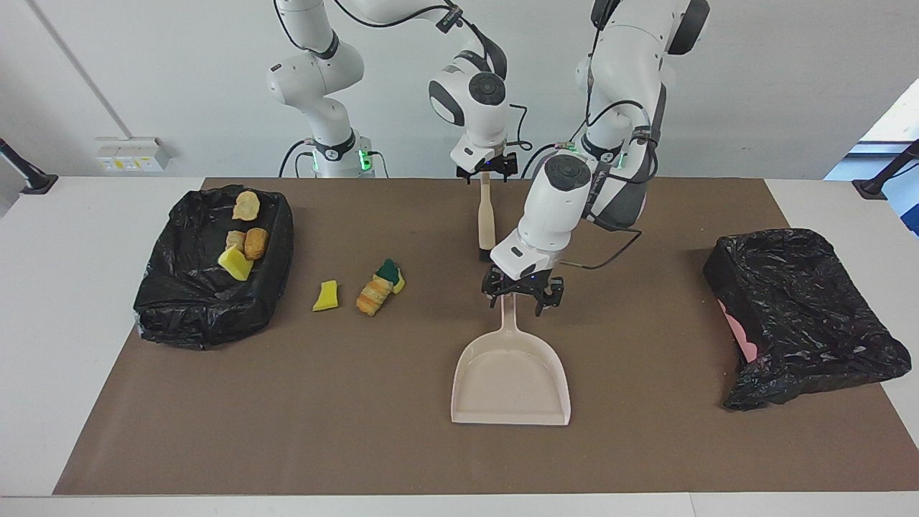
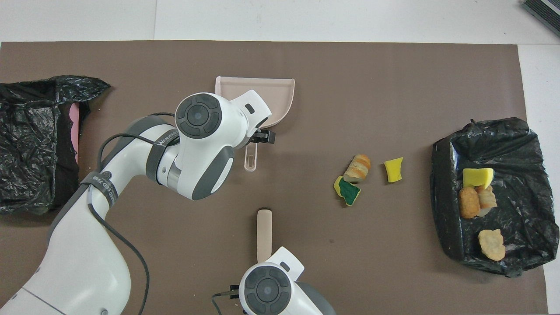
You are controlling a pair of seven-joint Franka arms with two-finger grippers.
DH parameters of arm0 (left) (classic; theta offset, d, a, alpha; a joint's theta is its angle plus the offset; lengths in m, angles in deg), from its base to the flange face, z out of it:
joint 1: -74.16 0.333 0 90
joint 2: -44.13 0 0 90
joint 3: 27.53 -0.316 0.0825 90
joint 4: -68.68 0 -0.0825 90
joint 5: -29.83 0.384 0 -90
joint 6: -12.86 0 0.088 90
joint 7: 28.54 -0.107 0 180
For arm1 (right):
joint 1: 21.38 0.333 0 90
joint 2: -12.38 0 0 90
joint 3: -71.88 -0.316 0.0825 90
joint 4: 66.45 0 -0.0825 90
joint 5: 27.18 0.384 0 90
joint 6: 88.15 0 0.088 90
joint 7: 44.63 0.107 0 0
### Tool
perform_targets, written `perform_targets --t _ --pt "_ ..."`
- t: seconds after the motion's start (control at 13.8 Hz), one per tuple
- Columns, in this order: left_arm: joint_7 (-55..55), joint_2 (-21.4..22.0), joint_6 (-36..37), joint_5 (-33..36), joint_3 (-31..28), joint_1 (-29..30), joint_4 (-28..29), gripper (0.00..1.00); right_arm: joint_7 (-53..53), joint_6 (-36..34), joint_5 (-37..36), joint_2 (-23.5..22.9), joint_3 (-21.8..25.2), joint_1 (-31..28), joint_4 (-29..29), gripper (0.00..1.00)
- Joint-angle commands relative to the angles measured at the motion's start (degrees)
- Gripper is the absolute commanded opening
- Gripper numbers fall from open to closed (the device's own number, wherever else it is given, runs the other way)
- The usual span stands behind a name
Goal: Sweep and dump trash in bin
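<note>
Seven scraps of trash: three (image 1: 366, 289) lie on the desk's mat (image 1: 359, 402) beside the bin (image 1: 179, 301) at the right arm's end, four (image 1: 243, 237) in it. A second bin (image 1: 804, 316) sits at the left arm's end. The left gripper (image 1: 522, 295), fingers spread, is above the one dustpan's (image 1: 511, 373) handle. The right gripper (image 1: 487, 169) is over the one brush's (image 1: 486, 222) handle end; it is open and holds nothing.
</note>
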Motion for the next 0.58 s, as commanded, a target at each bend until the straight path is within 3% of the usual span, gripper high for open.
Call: perform_targets --t 0.0,0.07,0.14,0.29,0.36,0.51 --pt "1.4 0.3 -1.5 1.6 -0.3 -0.4 1.8 1.00 0.7 1.7 1.3 0.2 0.2 0.9 1.1 0.49" --pt "1.6 0.3 -1.5 1.6 -0.3 -0.6 2.5 1.00 0.7 1.6 1.1 0.2 0.2 1.3 1.0 0.22" --pt "2.2 0.3 -1.5 1.6 -0.3 -0.7 3.1 1.00 0.6 1.5 0.6 0.2 0.2 1.3 1.0 0.01" --pt "2.6 0.3 -1.3 1.6 -0.3 -0.7 3.3 1.00 0.5 1.2 0.5 0.0 0.2 1.3 0.7 0.00" --pt "2.6 0.3 -1.3 1.6 -0.3 -0.7 3.3 0.93 0.4 1.0 0.4 0.0 0.3 1.3 0.7 0.00" --pt "2.4 0.3 -1.6 1.7 -0.2 -0.8 3.2 0.45 0.7 0.6 0.3 0.0 0.3 1.3 0.6 0.00"
